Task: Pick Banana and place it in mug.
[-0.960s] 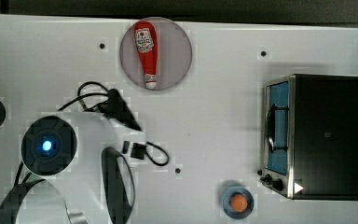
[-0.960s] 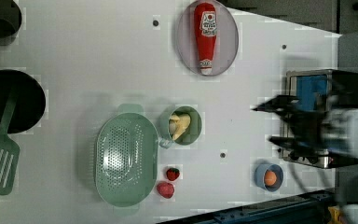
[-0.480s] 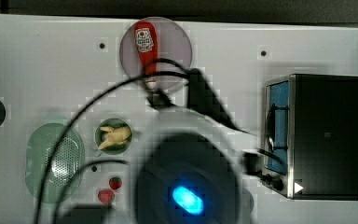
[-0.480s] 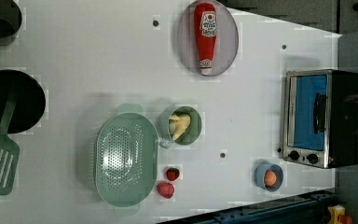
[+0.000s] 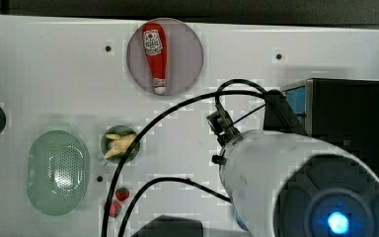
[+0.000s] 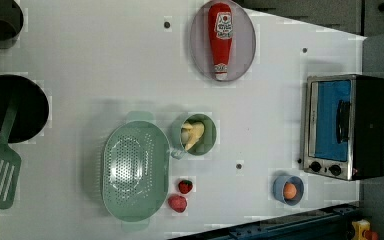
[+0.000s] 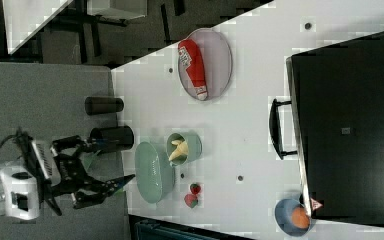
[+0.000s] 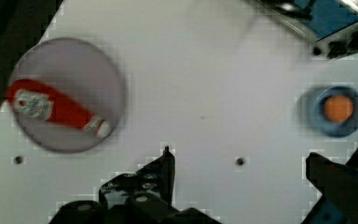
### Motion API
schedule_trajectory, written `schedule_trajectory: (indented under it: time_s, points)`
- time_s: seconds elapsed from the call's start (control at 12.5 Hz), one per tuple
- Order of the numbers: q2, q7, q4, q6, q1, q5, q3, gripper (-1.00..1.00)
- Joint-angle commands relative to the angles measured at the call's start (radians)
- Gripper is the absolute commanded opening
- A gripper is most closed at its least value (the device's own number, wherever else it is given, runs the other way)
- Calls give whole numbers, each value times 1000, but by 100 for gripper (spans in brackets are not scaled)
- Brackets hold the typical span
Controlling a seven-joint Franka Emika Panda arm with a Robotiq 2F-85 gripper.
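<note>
I am seeing the pale banana [image 6: 193,135] lying in the green mug [image 6: 207,145]; fingers [image 8: 161,170] are hanging wide apart, gripping nothing.

White table [image 6: 105,65]; grey floor [image 7: 45,85] beside it; even light.

A ketchup bottle [image 6: 220,40] lies on a grey plate [image 6: 247,45]. Two strawberries [image 6: 181,195] sit beside the colander [image 6: 135,172]; a toaster oven [image 6: 345,127] stands near a blue bowl [image 6: 280,192].

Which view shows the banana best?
Left view: the banana lies unobstructed inside the mug. The top view shows it smaller, beside a cable. The right view shows it at a slant, smaller.
</note>
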Motion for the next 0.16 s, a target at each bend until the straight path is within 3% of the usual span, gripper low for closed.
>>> schedule_trajectory:
  time_s: [0.08, 0.16]
  points:
    - [20, -44, -7, 4, 31, -23, 19, 100]
    - [20, -44, -7, 11, 31, -22, 20, 100]
